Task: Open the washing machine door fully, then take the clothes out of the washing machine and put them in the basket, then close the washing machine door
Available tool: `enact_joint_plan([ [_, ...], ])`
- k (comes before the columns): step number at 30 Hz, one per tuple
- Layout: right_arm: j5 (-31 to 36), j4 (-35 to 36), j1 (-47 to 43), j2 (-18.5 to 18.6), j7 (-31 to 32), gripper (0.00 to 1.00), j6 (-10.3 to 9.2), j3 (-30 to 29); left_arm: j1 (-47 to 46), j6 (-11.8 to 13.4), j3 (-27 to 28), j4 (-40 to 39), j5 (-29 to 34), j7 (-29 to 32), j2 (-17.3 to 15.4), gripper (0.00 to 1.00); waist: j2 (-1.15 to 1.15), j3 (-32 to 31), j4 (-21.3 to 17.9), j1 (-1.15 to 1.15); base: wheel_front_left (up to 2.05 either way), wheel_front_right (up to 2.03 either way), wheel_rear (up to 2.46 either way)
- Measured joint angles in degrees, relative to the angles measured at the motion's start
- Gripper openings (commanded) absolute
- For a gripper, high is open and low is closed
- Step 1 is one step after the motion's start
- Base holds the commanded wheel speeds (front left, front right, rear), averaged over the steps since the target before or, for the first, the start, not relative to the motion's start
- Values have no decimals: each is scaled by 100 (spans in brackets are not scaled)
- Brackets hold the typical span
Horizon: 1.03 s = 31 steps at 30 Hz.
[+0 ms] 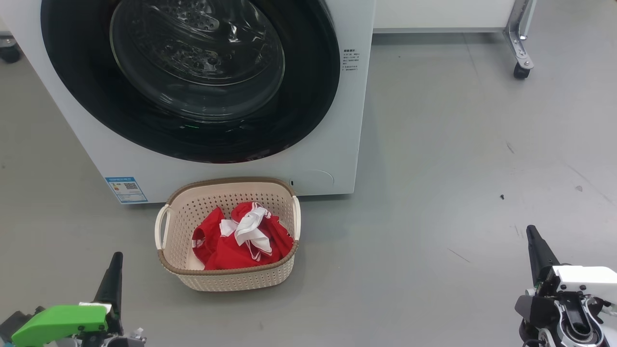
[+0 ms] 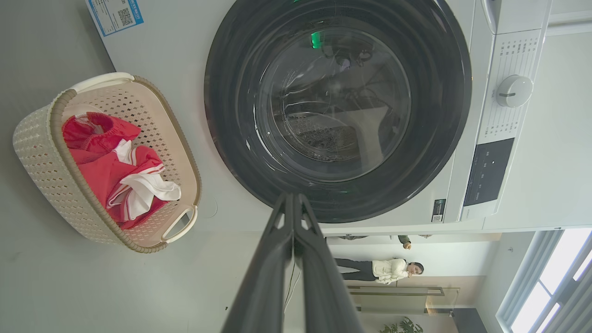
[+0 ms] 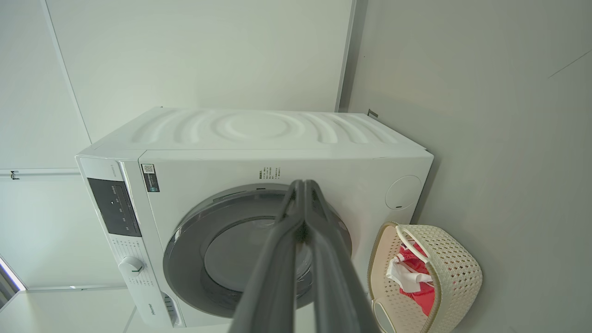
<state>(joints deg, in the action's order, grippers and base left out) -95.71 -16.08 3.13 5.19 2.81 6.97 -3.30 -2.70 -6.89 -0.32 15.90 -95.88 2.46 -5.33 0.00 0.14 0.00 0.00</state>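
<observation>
Door [image 1: 197, 62] sits shut ahead, closer to my left pincer [image 1: 116, 258] than my right pincer [image 1: 530, 231]; both pincers are closed, empty, clothes [image 1: 226, 250] already in basket [image 1: 226, 181].

Washing machine [image 1: 344, 144], basket [image 1: 231, 282] on grey floor [image 1: 434, 217]

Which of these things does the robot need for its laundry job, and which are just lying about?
For the job: washing machine, washing machine door, clothes, basket.

Just lying about: wheeled metal leg, person far behind, plant.
</observation>
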Motion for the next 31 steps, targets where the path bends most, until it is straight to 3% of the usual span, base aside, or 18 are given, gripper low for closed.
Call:
enact_joint_plan([
  [31,2,2,1,-13,1,0,0,-21,-12,-3,18,-1,0,1,19,0,0,1,0,0,0,0,0],
])
